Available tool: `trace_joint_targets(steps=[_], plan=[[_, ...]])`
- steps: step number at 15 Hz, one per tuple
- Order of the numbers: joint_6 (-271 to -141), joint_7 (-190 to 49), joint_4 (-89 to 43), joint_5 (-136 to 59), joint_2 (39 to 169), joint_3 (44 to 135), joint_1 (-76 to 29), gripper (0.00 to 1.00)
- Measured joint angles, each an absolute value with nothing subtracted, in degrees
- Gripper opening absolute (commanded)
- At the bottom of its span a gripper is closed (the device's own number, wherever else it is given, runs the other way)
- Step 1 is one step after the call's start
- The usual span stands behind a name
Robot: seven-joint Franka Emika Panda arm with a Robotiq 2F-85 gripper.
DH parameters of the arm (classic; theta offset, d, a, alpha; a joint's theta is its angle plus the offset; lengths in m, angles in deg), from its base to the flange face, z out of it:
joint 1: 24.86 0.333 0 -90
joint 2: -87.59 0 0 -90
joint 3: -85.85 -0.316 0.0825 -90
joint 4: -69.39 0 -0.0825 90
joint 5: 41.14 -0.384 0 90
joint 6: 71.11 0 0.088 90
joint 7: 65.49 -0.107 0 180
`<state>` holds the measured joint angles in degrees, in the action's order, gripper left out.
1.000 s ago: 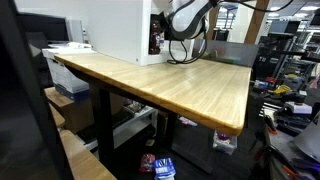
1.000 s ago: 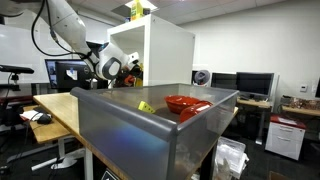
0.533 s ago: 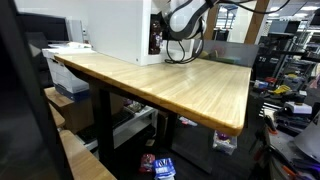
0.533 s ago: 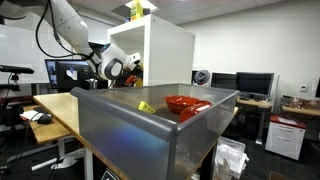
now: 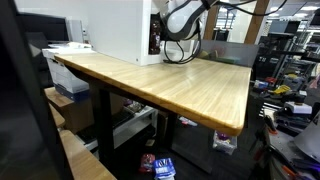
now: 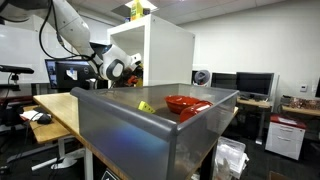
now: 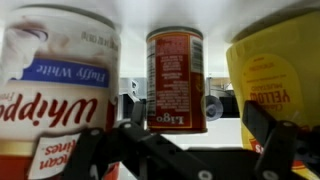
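Observation:
In the wrist view my gripper [image 7: 196, 112] stands open and empty, its two dark fingers [image 7: 262, 118] reaching up from the bottom edge. Straight ahead between them stands a red Ligo can [image 7: 176, 70], a short way off and untouched. Left of it is a white tub of whipped frosting [image 7: 55, 80], and right of it a yellow bottle [image 7: 282, 70]. In both exterior views the gripper [image 5: 160, 42] [image 6: 128, 70] sits at the open side of a white cabinet [image 5: 115, 30] [image 6: 165, 50] on the wooden table [image 5: 180, 85].
A grey bin [image 6: 150, 130] fills the foreground of an exterior view, holding a red bowl [image 6: 186, 103] and a small yellow item [image 6: 145, 106]. Desks, monitors and shelving surround the table. A cable loop [image 5: 180, 50] hangs from the arm.
The arm has crept a little closer to the cabinet opening. The jaws have stayed open.

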<state>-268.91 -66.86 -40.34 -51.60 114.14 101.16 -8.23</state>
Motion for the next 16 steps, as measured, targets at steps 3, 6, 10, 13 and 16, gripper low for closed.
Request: trace_joint_targets(steps=[3, 6, 10, 13, 16], plan=[[-268.9, -66.9, -39.7, -51.6, 114.8, 101.1, -8.3, 0.91], [-268.9, -66.9, -39.1, -51.6, 115.3, 101.1, -8.3, 0.61], [-268.9, -66.9, -38.5, -51.6, 115.9, 101.2, -8.6, 0.4], [-268.9, -66.9, -38.2, -51.6, 116.2, 101.1, -9.0, 0.32], [-268.9, -66.9, -38.1, -51.6, 116.2, 101.1, -9.0, 0.32]])
